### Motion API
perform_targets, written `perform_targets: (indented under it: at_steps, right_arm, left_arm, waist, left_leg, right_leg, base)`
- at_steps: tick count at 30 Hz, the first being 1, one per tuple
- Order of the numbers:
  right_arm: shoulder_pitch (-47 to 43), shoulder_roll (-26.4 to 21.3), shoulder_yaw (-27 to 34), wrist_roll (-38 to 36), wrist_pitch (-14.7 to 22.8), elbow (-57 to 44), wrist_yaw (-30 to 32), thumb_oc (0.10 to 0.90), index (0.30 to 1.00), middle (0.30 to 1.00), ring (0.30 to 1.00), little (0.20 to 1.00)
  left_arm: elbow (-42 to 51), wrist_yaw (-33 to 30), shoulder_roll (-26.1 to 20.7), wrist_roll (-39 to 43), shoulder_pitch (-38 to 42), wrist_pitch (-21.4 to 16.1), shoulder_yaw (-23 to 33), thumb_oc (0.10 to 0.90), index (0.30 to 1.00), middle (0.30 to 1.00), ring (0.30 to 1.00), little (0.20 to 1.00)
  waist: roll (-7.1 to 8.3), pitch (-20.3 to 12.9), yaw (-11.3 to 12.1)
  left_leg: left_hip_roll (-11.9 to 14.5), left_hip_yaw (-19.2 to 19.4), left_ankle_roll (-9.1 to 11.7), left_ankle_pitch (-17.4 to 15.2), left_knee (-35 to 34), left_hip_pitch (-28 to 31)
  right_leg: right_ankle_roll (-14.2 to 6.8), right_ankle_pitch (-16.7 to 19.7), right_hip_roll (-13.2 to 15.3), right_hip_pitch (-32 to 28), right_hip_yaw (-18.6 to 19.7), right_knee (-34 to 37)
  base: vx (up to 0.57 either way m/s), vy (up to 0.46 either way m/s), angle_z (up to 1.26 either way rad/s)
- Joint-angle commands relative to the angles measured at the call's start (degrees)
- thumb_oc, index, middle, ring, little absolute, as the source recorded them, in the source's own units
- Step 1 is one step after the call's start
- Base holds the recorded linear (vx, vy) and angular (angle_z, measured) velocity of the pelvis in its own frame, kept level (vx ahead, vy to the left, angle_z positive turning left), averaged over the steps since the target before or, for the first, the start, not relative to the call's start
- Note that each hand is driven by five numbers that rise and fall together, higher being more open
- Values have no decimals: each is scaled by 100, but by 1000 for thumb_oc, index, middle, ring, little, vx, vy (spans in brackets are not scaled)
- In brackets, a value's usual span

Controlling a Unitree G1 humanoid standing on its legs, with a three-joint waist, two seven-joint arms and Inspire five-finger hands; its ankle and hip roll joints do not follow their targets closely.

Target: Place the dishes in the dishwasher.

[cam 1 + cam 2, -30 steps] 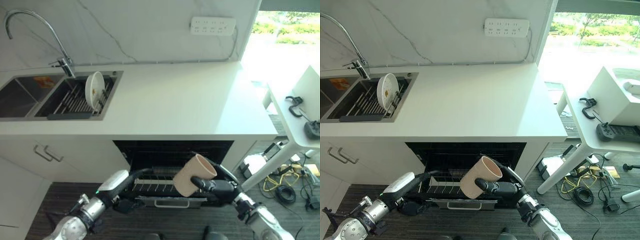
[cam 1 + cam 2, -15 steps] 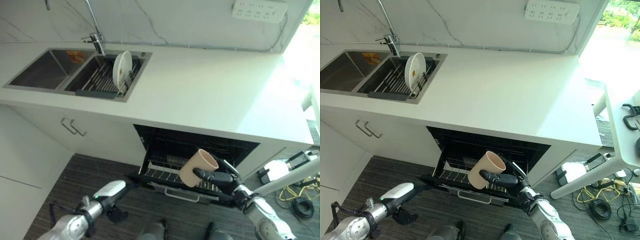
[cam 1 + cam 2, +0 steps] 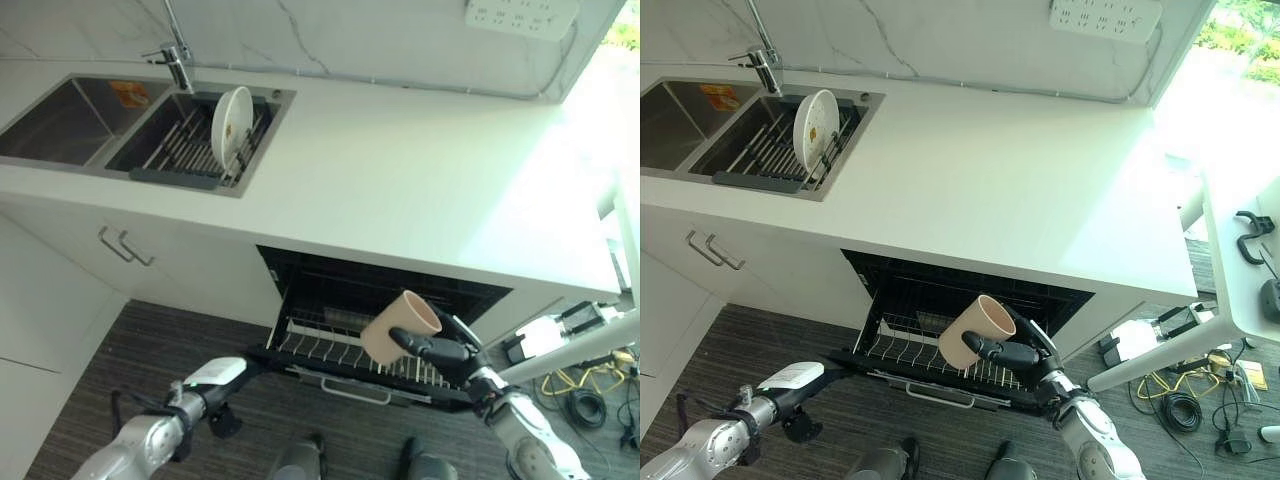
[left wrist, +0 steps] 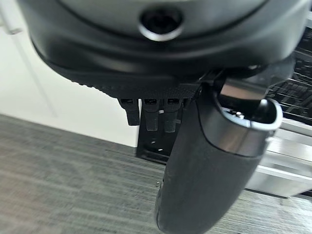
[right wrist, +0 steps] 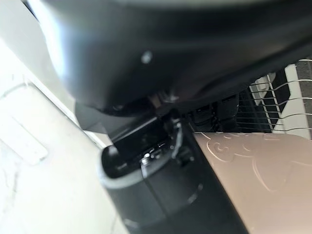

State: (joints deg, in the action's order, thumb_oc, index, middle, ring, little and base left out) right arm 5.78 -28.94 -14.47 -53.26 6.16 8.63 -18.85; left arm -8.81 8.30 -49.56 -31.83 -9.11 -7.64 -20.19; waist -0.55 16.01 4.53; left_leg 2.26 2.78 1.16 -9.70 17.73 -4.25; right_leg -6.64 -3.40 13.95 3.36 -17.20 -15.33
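The right hand (image 3: 445, 352), lower right of the head views, has its fingers clamped on a tan ceramic cup (image 3: 398, 325) held tilted above the pulled-out wire rack (image 3: 350, 352) of the open black dishwasher (image 3: 970, 300). The right wrist view adds an embossed pattern on the cup wall; it cannot be read. A round white plate (image 3: 231, 118) stands upright in the sink's metal drying rack (image 3: 190, 150), upper left. The left hand (image 3: 222, 418) hangs low at lower left; its fingers are spread wide open.
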Motion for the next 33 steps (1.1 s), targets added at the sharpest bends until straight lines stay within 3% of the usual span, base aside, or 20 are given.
perform_targets:
  at_steps: [1, 7, 11, 12, 13, 15, 18, 27, 33]
  right_arm:
    - [-339, 88, 312, -349, 613, -949, -190, 400, 300, 300, 300, 300]
    - [-138, 72, 456, -354, 550, -1086, -229, 400, 300, 300, 300, 300]
    - [-143, 124, 394, -308, 559, -1039, -214, 400, 300, 300, 300, 300]
    - [-147, 139, 366, -282, 557, -1043, -188, 400, 300, 300, 300, 300]
    - [-122, 126, 403, -272, 507, -1082, -208, 400, 300, 300, 300, 300]
    - [-56, 77, 490, -317, 453, -1124, -284, 400, 300, 300, 300, 300]
    - [59, 44, 497, -346, 460, -1174, -337, 400, 300, 300, 300, 300]
    - [168, 110, 490, -328, 500, -1180, -263, 400, 300, 300, 300, 300]
    - [192, 158, 435, -297, 500, -1162, -293, 400, 300, 300, 300, 300]
  left_arm:
    - [519, -110, -216, 104, 78, -130, 385, 800, 900, 900, 900, 900]
    - [705, 156, -356, -20, -326, 225, 957, 800, 900, 900, 900, 900]
    - [632, 107, -389, 173, -379, -50, 1048, 800, 900, 900, 900, 900]
    - [673, 233, -417, 392, -374, -405, 1077, 800, 900, 900, 900, 900]
    - [917, 602, -498, 728, -404, -1044, 1194, 800, 900, 900, 900, 900]
    - [1393, 850, -625, 1229, -479, -1751, 1474, 800, 900, 900, 900, 900]
    - [1837, 822, -694, 1689, -461, -2094, 1777, 800, 900, 900, 900, 900]
    - [1980, 505, -468, 1661, -262, -2341, 1867, 800, 900, 900, 900, 900]
    - [1956, 760, -353, 1397, -59, -2183, 1645, 800, 900, 900, 900, 900]
  waist:
    - [0, -114, 15]
    - [-77, -131, 3]
    - [-110, -154, -14]
    - [-127, -162, -17]
    - [-151, -165, -10]
    - [-176, -206, 3]
    - [-191, -309, 0]
    - [-183, -471, -42]
    - [-177, -468, -114]
  left_leg:
    - [187, 419, -187, -10, -54, 71]
    - [160, 417, -155, -1, -54, 66]
    - [154, 423, -149, -17, -54, 97]
    - [152, 430, -149, -24, -54, 102]
    - [149, 434, -145, -32, -54, 102]
    - [142, 432, -137, -46, -54, 93]
    - [143, 408, -125, -69, -54, 94]
    - [170, 369, -79, -120, -54, 126]
    - [170, 371, -73, -119, -54, 154]
  right_leg:
    - [-350, -441, -52, -61, 448, -186]
    - [-317, -473, -29, -73, 417, -186]
    - [-309, -496, -19, -106, 401, -186]
    - [-298, -500, -15, -107, 397, -186]
    - [-294, -500, 4, -108, 372, -186]
    - [-291, -509, 24, -113, 325, -186]
    - [-277, -533, 33, -138, 277, -186]
    - [-239, -609, 36, -199, 234, -186]
    - [-210, -619, 8, -203, 289, -186]
  base:
    - [0, 0, 0]
    - [0, 0, 0]
    - [0, 0, 0]
    - [0, 0, 0]
    - [-30, 23, 0]
    - [-20, 12, 0]
    - [0, 0, 0]
    - [21, -5, 1]
    - [47, -7, 0]
